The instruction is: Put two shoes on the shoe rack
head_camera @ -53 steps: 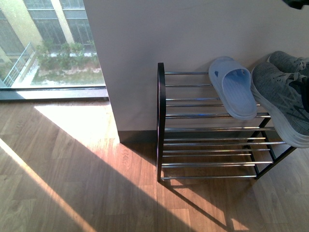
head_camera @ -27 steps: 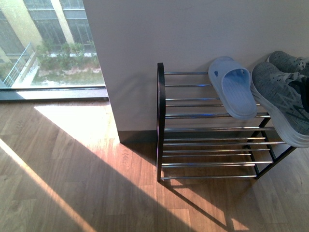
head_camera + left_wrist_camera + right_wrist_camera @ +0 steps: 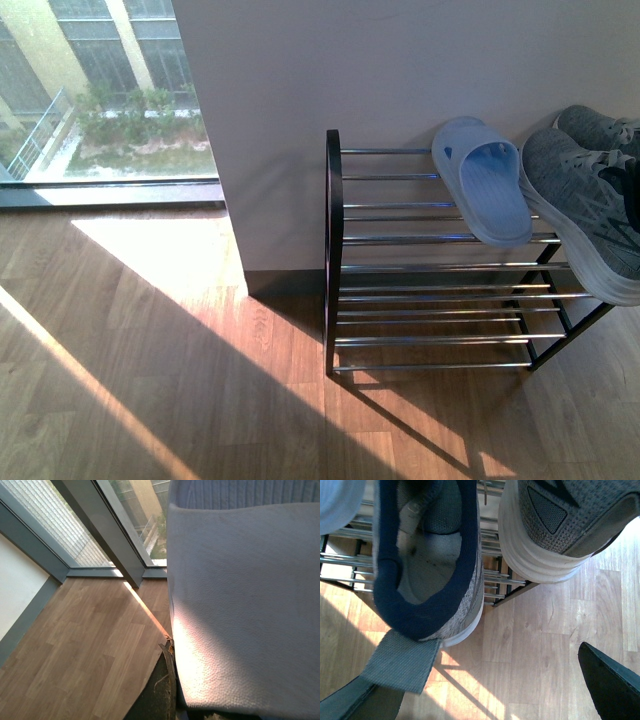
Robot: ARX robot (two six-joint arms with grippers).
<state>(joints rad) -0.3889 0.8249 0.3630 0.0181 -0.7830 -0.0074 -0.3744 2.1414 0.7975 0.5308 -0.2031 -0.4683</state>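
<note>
The shoe rack [image 3: 440,240] stands against the wall, black frame and chrome bars. On its top tier lie a pale blue slide [image 3: 487,185] and two grey sneakers [image 3: 585,215], heels overhanging the front. In the right wrist view my right gripper [image 3: 485,700] is open just in front of the rack, with only floor between its fingers [image 3: 610,685]. It sits below the heel of the sneaker with navy lining [image 3: 427,555], whose pull tab [image 3: 400,662] hangs near one finger. The other sneaker [image 3: 555,525] lies beside it. My left gripper [image 3: 168,655] is shut, holding another pale blue slide [image 3: 245,605].
Wooden floor [image 3: 150,380] with sun stripes spreads left of the rack. A floor-to-ceiling window [image 3: 100,90] is at the far left and a white wall [image 3: 400,70] rises behind the rack. Neither arm shows in the front view.
A dark shape at the front view's top right corner one second ago has left the picture. The shoes and the rack have not moved.
</note>
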